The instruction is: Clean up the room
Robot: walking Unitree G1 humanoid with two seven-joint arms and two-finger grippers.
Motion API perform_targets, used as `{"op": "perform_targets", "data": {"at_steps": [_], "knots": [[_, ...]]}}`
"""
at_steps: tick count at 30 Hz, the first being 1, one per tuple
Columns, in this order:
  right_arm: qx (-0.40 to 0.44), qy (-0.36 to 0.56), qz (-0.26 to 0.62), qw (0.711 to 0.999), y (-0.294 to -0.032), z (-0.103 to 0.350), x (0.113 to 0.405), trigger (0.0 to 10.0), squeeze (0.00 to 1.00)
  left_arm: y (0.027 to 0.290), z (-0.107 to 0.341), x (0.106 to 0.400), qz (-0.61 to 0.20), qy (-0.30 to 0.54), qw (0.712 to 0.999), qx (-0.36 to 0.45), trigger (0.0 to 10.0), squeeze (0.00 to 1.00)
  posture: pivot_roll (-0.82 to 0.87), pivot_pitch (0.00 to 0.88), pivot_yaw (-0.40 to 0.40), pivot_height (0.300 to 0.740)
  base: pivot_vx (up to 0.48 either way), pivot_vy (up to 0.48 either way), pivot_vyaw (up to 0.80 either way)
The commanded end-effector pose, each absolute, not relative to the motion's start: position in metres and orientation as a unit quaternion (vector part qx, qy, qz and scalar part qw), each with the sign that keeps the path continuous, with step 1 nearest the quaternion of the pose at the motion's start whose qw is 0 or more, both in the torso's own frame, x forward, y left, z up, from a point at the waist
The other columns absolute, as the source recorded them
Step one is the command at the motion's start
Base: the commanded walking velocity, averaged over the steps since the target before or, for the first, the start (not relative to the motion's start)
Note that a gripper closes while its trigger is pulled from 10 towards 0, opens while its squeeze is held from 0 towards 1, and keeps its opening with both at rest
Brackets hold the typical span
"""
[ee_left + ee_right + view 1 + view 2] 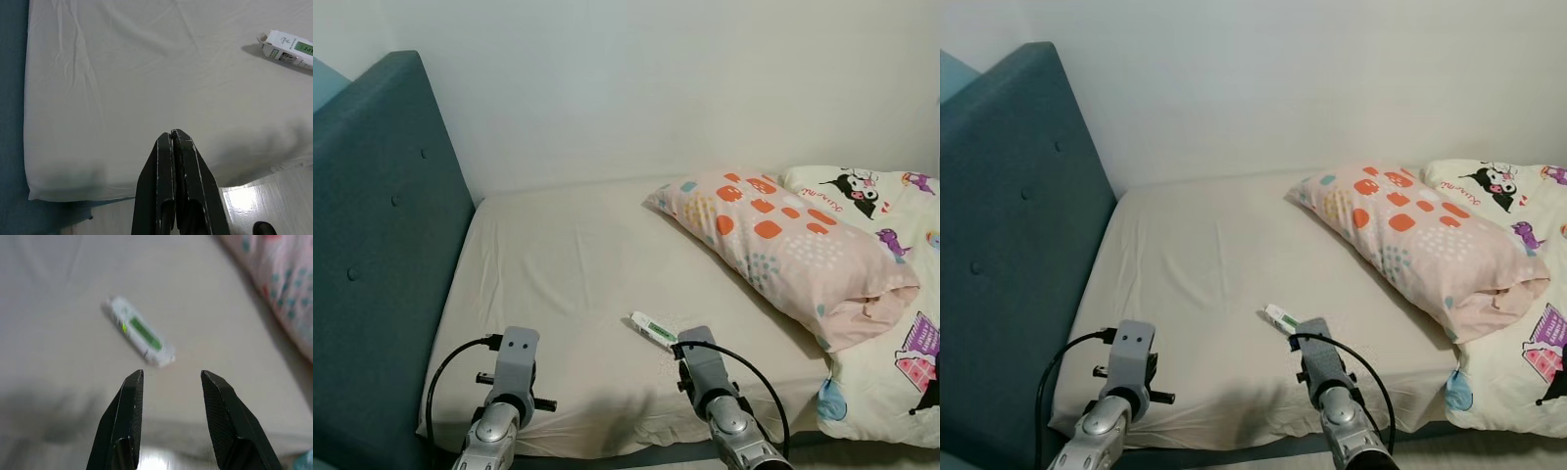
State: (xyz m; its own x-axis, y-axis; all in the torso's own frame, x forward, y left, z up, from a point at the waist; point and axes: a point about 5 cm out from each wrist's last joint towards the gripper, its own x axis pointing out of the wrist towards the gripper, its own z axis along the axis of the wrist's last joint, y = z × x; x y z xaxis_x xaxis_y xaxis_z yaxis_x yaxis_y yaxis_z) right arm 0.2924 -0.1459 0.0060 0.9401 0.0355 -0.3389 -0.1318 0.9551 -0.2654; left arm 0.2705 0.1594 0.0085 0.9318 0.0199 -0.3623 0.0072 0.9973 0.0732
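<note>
A small white box with a green label (652,330) lies on the cream bed sheet (578,264) near the front edge. In the right wrist view the box (138,331) sits a short way beyond my right gripper (171,377), whose two black fingers stand open with nothing between them. My right arm (710,377) hovers just in front of the box. My left gripper (171,135) is shut and empty above the sheet's front edge, with the box (287,48) off to its side. My left arm (512,372) is raised over the bed's front left corner.
A pink pillow with orange patches (783,245) lies on the right of the bed, beside a cartoon-print blanket (891,294). A blue padded headboard (372,245) stands along the left. White wall behind. Pale floor (264,200) shows below the mattress edge.
</note>
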Motion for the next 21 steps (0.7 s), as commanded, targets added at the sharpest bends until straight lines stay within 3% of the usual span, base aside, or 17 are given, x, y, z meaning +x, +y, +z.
{"op": "perform_targets", "data": {"at_steps": [1, 21], "knots": [[-0.129, 0.153, 0.052, 0.978, -0.1438, 0.0085, 0.2923, 10.0, 0.00, 0.1597, 0.0071, 0.2704, 0.015, 0.186, 0.982, 0.022, 10.0, 0.00, 0.03, 0.083, -0.018, 0.740, 0.000, 0.000, 0.00], [-0.114, 0.171, 0.057, 0.977, -0.1438, 0.0023, 0.2879, 10.0, 0.00, 0.1627, 0.0111, 0.2693, 0.012, 0.167, 0.986, 0.022, 10.0, 0.00, 0.03, 0.069, -0.019, 0.740, 0.000, 0.000, 0.00]]}}
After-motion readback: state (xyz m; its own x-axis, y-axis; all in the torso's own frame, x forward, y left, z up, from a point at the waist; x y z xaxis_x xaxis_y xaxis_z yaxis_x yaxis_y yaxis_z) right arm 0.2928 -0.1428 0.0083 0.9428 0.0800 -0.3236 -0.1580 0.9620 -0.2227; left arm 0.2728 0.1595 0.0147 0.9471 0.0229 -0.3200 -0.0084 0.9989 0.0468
